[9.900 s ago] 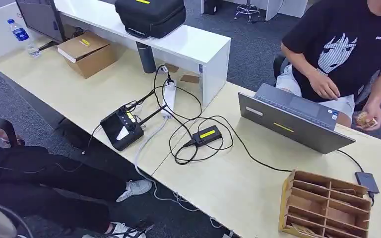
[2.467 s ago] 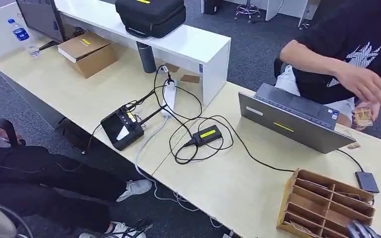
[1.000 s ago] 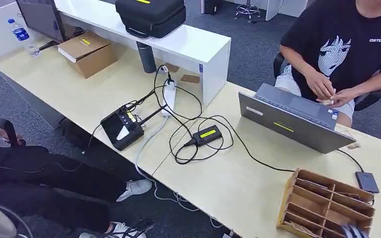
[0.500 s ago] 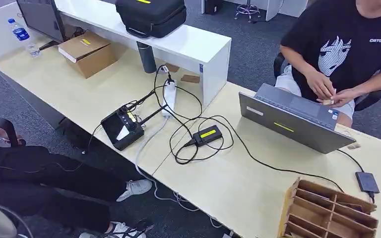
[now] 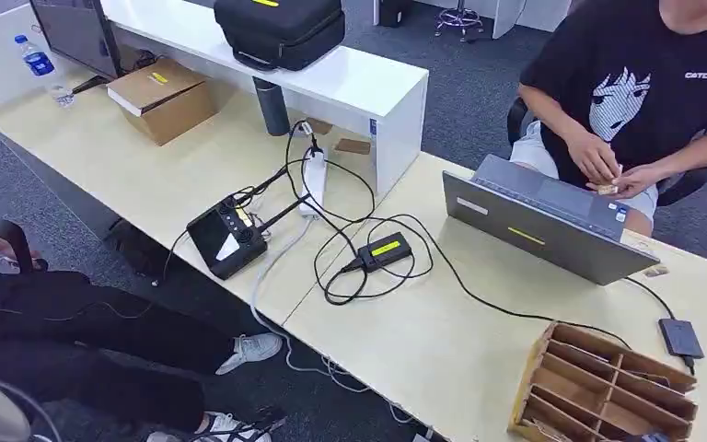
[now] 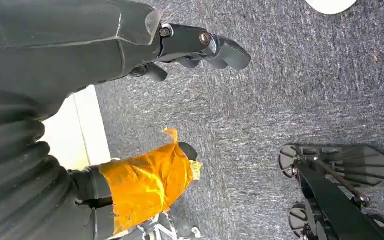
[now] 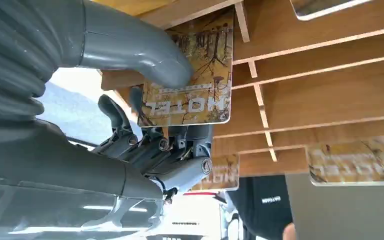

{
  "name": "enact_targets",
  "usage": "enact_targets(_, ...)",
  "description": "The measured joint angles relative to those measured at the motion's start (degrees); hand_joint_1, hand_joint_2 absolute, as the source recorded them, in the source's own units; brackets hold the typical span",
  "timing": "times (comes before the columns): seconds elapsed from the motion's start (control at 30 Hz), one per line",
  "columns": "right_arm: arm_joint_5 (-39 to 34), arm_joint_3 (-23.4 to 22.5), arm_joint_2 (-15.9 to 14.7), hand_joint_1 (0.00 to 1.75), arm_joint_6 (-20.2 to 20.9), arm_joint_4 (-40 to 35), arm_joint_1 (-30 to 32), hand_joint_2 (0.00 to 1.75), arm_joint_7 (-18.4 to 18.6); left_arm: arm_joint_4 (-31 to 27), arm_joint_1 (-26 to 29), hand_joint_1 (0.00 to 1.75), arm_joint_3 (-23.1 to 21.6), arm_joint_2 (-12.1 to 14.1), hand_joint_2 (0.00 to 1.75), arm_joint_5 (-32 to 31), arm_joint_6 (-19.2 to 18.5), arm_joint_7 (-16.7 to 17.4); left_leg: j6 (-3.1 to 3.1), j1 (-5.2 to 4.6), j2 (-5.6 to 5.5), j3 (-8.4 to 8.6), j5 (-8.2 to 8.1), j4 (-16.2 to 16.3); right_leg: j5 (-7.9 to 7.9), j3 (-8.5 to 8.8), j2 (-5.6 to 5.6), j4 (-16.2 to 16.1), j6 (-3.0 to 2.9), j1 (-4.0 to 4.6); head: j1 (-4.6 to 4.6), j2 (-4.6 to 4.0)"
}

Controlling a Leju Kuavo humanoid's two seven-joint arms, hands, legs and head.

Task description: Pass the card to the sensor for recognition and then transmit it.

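The glossy card printed with trees and the word HOTEL (image 7: pixel 195 75) sits pinched between the thick grey thumb and darker fingers (image 7: pixel 125 120) of the right hand (image 7: pixel 150 115), held against the slots of the wooden divided card rack (image 5: pixel 608 387), which stands on the pale tabletop (image 5: pixel 442 341) beside a grey laptop (image 5: pixel 543 221). More cards (image 7: pixel 355 162) lie in neighbouring slots. The left hand (image 6: pixel 200 47) hangs over grey carpet (image 6: pixel 280 90), fingers apart and holding nothing.
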Motion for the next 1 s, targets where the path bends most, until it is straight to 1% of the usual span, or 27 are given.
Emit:
enact_targets(0.07,0.8,0.2,0.3,1.47,-1.3,-0.3,-0.9,1.75,-0.2,0.0,0.0,0.00,0.0,0.0,1.75,-0.1,0.0,0.0,0.00,0.00,0.01,0.01,0.00,0.0,0.00,0.00,0.01,0.0,0.00,0.00,0.00,0.00)
enact_targets(0.13,1.1,0.5,0.7,1.54,-2.6,-0.6,-2.2,1.75,-0.4,0.0,-0.1,0.00,0.0,0.0,1.75,-0.3,0.0,0.0,-0.01,0.00,0.01,0.01,0.01,0.0,0.01,0.00,0.01,0.0,0.00,0.00,0.02,0.00)
enact_targets(0.17,1.3,0.5,0.8,1.61,-3.3,-1.0,-3.0,1.75,-0.4,0.0,-0.1,0.00,0.0,0.0,1.75,-0.4,0.0,0.0,-0.01,0.00,0.01,0.01,0.01,0.0,0.01,0.00,0.01,0.0,0.00,0.00,0.00,0.00)
enact_targets(0.2,1.4,0.5,0.9,1.59,-4.0,-1.6,-3.6,1.75,-0.5,0.0,-0.1,0.00,0.0,0.0,1.75,-0.5,0.0,0.0,-0.01,0.00,0.02,0.01,0.01,0.0,0.01,0.00,0.01,0.0,0.00,0.00,0.02,0.00)
enact_targets(0.27,1.6,0.5,1.1,1.69,-5.3,-3.0,-5.4,1.75,-0.5,0.0,-0.2,0.00,0.0,0.0,1.75,-0.7,0.0,-0.1,-0.01,0.00,0.03,0.02,0.02,0.0,0.02,0.00,0.02,0.0,-0.01,0.00,0.00,0.00)
enact_targets(0.3,1.6,0.4,1.2,1.68,-5.9,-3.8,-6.2,1.75,-0.5,0.0,-0.2,0.00,0.0,0.0,1.75,-0.7,0.0,-0.2,-0.01,0.00,0.02,0.02,0.02,0.0,0.02,0.00,0.01,0.0,-0.01,0.00,0.02,0.00)
enact_targets(0.33,1.5,0.3,1.3,1.71,-6.4,-4.8,-6.9,1.75,-0.5,0.0,-0.2,0.00,0.0,0.0,1.75,-0.8,0.0,-0.3,0.00,0.00,0.02,0.02,0.02,0.0,0.02,0.00,0.01,0.0,-0.01,0.00,0.00,0.00)
enact_targets(0.37,1.2,0.2,1.4,1.69,-6.8,-5.8,-7.6,1.75,-0.4,0.0,-0.2,0.00,0.0,0.0,1.75,-0.8,0.0,-0.3,0.00,0.00,0.02,0.02,0.03,0.0,0.02,0.00,0.01,0.0,-0.01,0.00,0.00,0.00)
enact_targets(0.47,-0.2,-0.4,1.9,1.73,-7.9,-8.6,-9.5,1.75,0.1,0.0,-0.2,0.00,0.0,0.0,1.75,-0.9,0.0,-0.3,0.00,0.00,0.02,0.02,0.02,0.0,0.02,0.00,0.01,0.0,-0.01,0.00,0.00,0.00)
enact_targets(0.7,-1.4,-2.1,3.6,1.75,-8.3,-12.8,-14.5,1.75,1.0,0.0,-0.3,0.00,0.0,-0.1,1.75,-1.3,0.0,-0.4,0.00,0.00,0.03,0.01,0.02,0.0,0.02,0.00,0.01,0.0,-0.01,0.00,0.00,0.00)
enact_targets(0.87,-1.3,-2.1,4.9,1.75,-8.0,-13.3,-18.1,1.75,1.4,0.0,-0.4,0.00,0.0,-0.1,1.75,-1.9,-0.1,-0.4,-0.02,0.00,0.02,0.02,0.05,0.0,0.02,0.01,0.01,0.0,-0.02,0.00,0.00,0.00)
enact_targets(1.0,-1.0,-1.8,6.0,1.75,-6.9,-13.1,-21.1,1.75,1.8,0.0,-0.7,0.00,0.0,-0.1,1.75,-2.3,-0.2,-0.4,-0.02,0.00,0.01,0.01,0.05,0.0,0.02,0.01,0.00,0.0,-0.02,0.00,0.00,0.00)
